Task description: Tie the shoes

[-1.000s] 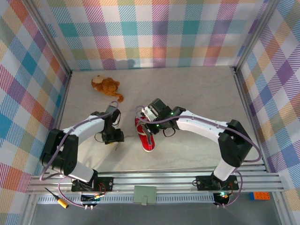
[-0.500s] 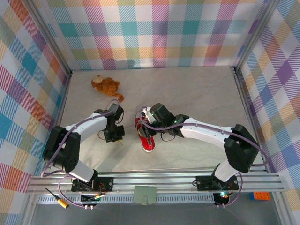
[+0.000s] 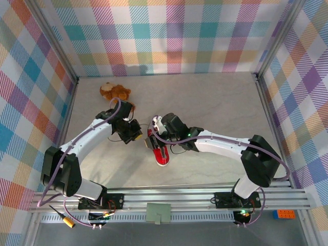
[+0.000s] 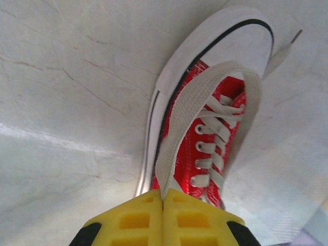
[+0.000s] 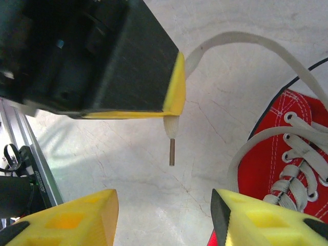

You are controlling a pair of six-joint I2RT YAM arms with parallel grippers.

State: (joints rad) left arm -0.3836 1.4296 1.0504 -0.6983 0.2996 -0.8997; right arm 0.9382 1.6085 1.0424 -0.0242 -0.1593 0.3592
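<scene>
The red sneaker (image 3: 161, 155) lies on the table with its white toe cap (image 4: 225, 41) pointing away from the near edge. My left gripper (image 4: 163, 197) is shut on one white lace (image 4: 187, 110), which runs slack from the jaws and loops over the shoe. In the right wrist view the left gripper (image 5: 174, 105) hangs above the table, the lace's end and its brown tip (image 5: 172, 151) sticking out below it. My right gripper (image 5: 164, 218) stands open just below that tip, beside the sneaker (image 5: 287, 159), with nothing between its fingers. The other lace end (image 4: 287, 48) lies past the toe.
A brown plush toy (image 3: 115, 93) lies at the back left, just behind the left arm (image 3: 89, 136). Plaid walls close in the table (image 3: 220, 102) on three sides, and a metal rail (image 3: 169, 197) runs along the near edge.
My left gripper has moved away from the near edge and right, towards the shoe, carrying the lace. The right gripper has shifted slightly left to meet it.
</scene>
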